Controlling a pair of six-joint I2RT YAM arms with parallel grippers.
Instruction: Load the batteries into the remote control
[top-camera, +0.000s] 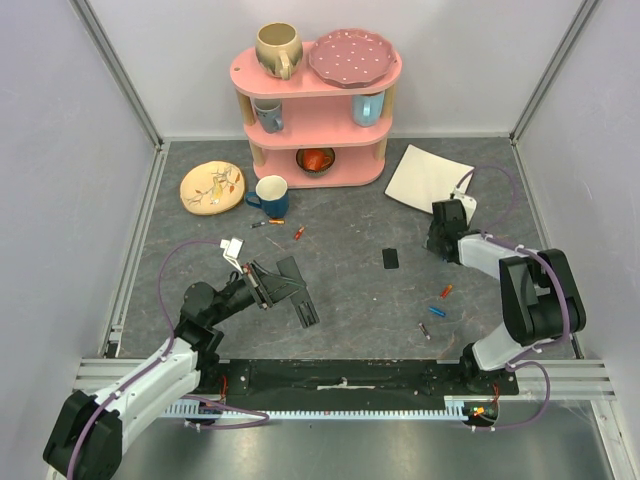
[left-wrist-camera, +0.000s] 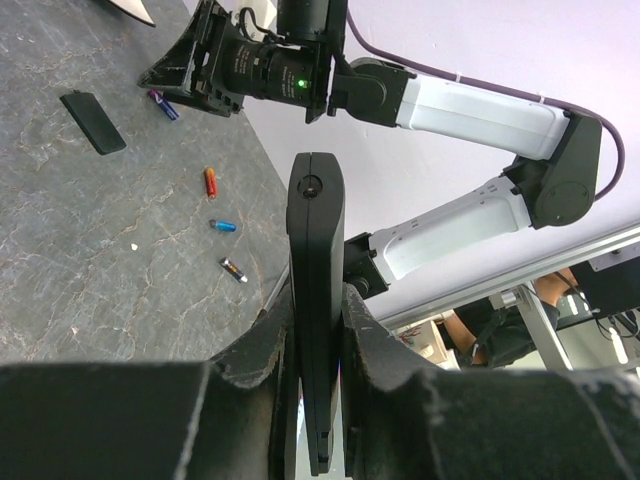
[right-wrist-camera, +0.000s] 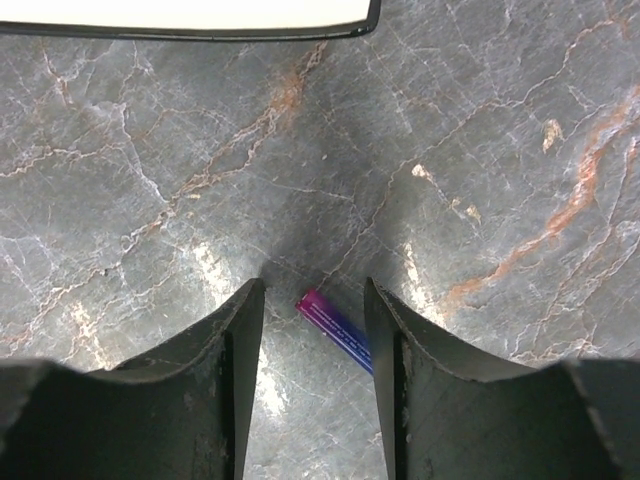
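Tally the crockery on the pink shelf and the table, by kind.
Mugs and cups: 4 (beige ceramic mug, grey-blue mug, pale blue cup, dark blue mug)
Plates: 3 (pink dotted round plate, yellow floral round plate, white square plate)
Bowls: 1 (orange-red bowl)
Total: 8

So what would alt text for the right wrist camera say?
A small blue and magenta battery lies on the grey marbled table between the two open dark fingers of the right end effector. A white, dark-edged flat object crosses the top.
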